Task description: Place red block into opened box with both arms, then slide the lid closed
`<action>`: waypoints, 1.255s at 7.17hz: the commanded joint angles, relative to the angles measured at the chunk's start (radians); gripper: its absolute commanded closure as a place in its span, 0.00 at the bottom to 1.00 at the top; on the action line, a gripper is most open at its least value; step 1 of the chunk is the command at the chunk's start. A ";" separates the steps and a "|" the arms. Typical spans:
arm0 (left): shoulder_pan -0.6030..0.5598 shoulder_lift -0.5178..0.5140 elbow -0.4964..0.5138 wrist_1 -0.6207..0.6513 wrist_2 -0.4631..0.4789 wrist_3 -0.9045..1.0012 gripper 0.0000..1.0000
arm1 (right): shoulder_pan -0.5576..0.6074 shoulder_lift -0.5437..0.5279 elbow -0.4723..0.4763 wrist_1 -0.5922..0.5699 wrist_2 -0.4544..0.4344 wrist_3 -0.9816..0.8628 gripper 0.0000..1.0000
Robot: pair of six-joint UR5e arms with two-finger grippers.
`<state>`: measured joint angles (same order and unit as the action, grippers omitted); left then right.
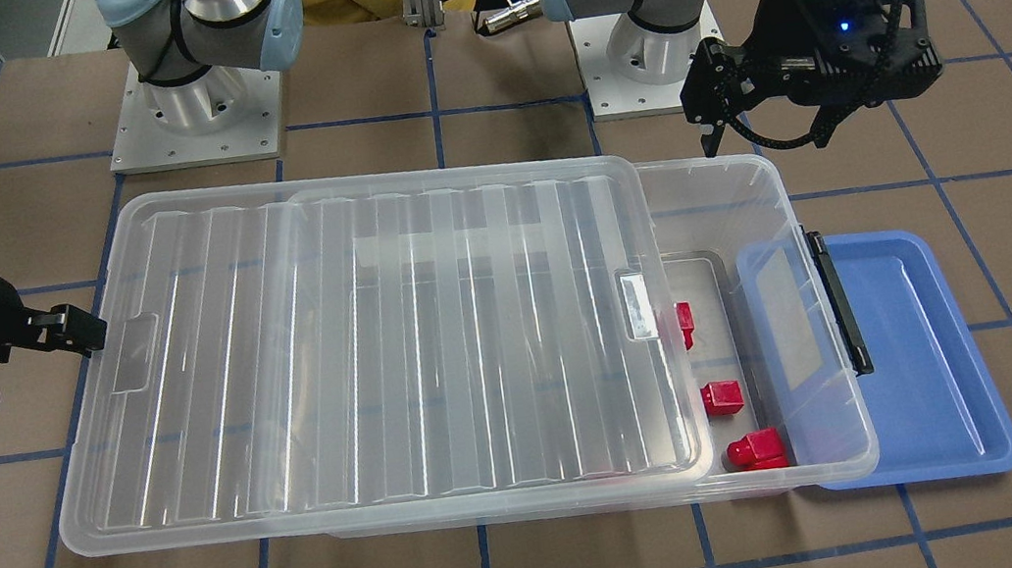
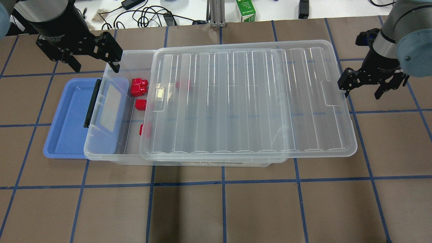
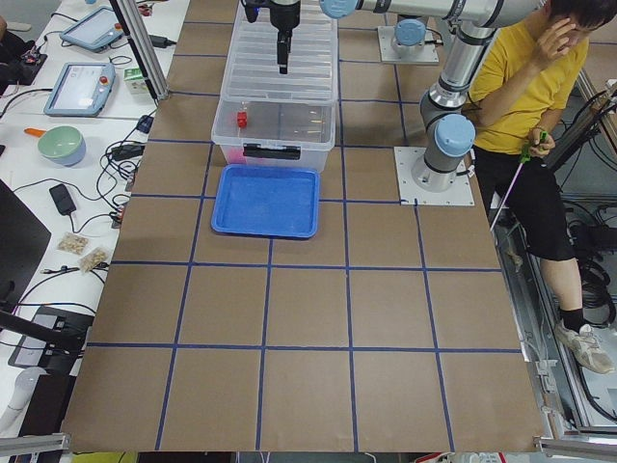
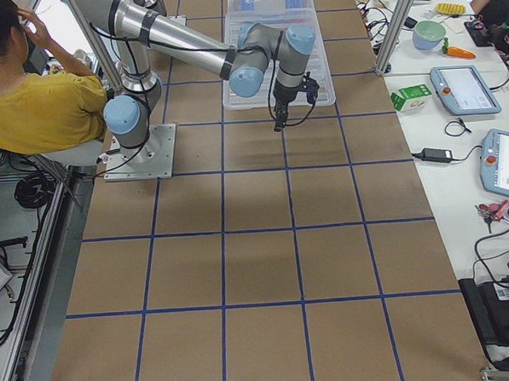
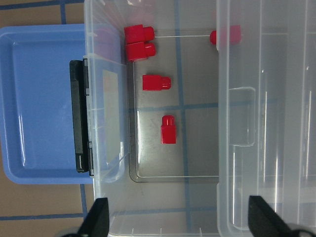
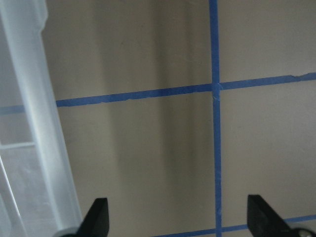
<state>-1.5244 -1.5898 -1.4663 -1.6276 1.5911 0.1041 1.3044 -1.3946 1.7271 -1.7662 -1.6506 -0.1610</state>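
The clear box lies lengthwise on the table, and the ribbed lid covers all but its left end. Several red blocks lie on the box floor in the uncovered end; one red block shows through the lid. My left gripper hangs open and empty above the far rim of that end, looking down on the blocks. My right gripper is open and empty just off the lid's right short end, by its recess. In the right wrist view the lid edge runs along the left.
A shallow blue tray lies against the box's latch end, by the black latch bar. Both arm bases stand behind the box. A person in a yellow shirt sits behind the robot. A green carton and cables lie on the bench.
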 commanded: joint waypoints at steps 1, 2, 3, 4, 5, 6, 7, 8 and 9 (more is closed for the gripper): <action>0.000 0.001 -0.002 0.000 0.003 0.000 0.00 | 0.056 0.002 0.000 -0.002 0.021 0.079 0.00; 0.000 0.001 0.000 0.000 0.001 -0.001 0.00 | 0.084 0.002 0.000 -0.009 0.064 0.121 0.00; 0.000 0.001 0.000 0.000 0.001 -0.001 0.00 | 0.107 0.003 0.000 -0.009 0.064 0.151 0.00; 0.000 0.001 0.000 0.000 0.001 -0.001 0.00 | 0.133 0.003 0.002 -0.007 0.066 0.165 0.00; 0.000 0.001 0.000 0.000 0.001 -0.001 0.00 | 0.165 0.008 0.002 -0.009 0.066 0.190 0.00; 0.000 0.001 0.000 0.000 0.001 -0.001 0.00 | 0.180 0.011 0.002 -0.009 0.066 0.216 0.00; 0.000 0.001 0.000 0.000 0.001 -0.001 0.00 | 0.199 0.011 0.002 -0.009 0.066 0.221 0.00; 0.000 0.001 0.000 0.000 0.001 -0.001 0.00 | 0.216 0.011 0.000 -0.010 0.066 0.221 0.00; 0.000 -0.001 0.000 0.000 0.001 -0.001 0.00 | 0.217 0.011 0.000 -0.010 0.067 0.221 0.00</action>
<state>-1.5248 -1.5894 -1.4665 -1.6276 1.5923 0.1028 1.5116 -1.3839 1.7279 -1.7758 -1.5842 0.0578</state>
